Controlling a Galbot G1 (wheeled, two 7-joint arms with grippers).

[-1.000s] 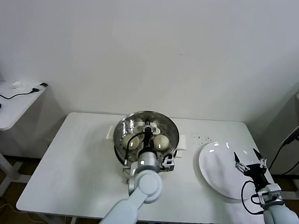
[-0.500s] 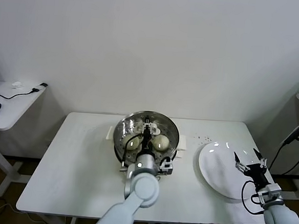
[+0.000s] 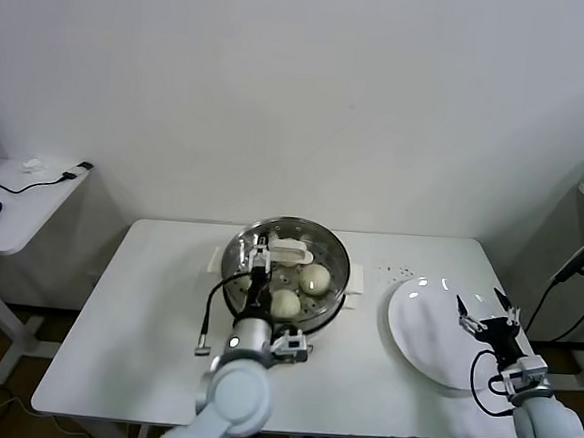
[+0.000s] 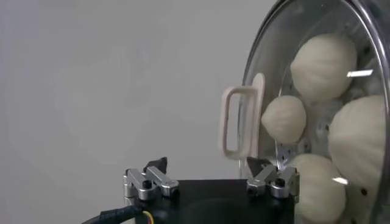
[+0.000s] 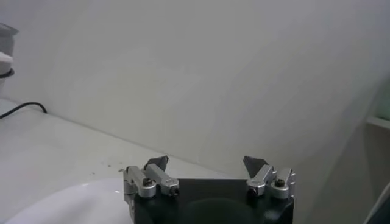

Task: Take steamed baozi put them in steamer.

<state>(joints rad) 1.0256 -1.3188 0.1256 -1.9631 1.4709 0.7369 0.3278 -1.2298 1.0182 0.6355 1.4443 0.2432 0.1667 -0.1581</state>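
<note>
The steamer (image 3: 336,254) is a shiny steel pot with white side handles at the table's middle. Several cream-white steamed baozi lie on its perforated tray; two show plainly in the head view (image 3: 315,278) (image 3: 285,304). The left wrist view shows the pot's rim (image 4: 259,67), a white handle (image 4: 241,122) and baozi (image 4: 323,58) (image 4: 283,119) packed together inside. My left gripper (image 3: 259,254) (image 4: 207,164) hangs open and empty over the pot's left side, clear of the buns. My right gripper (image 3: 485,319) (image 5: 206,162) stands open and empty over the white plate (image 3: 419,333).
The plate (image 5: 61,207) at the table's right holds nothing. Small crumbs (image 3: 399,272) dot the table between pot and plate. A black cable (image 3: 208,318) loops off my left wrist. A side table (image 3: 12,209) with a blue mouse stands far left.
My left gripper has gone from shut to open, letting go of a white handle on the pot. It has shifted left from the pot's middle. The right arm has not moved.
</note>
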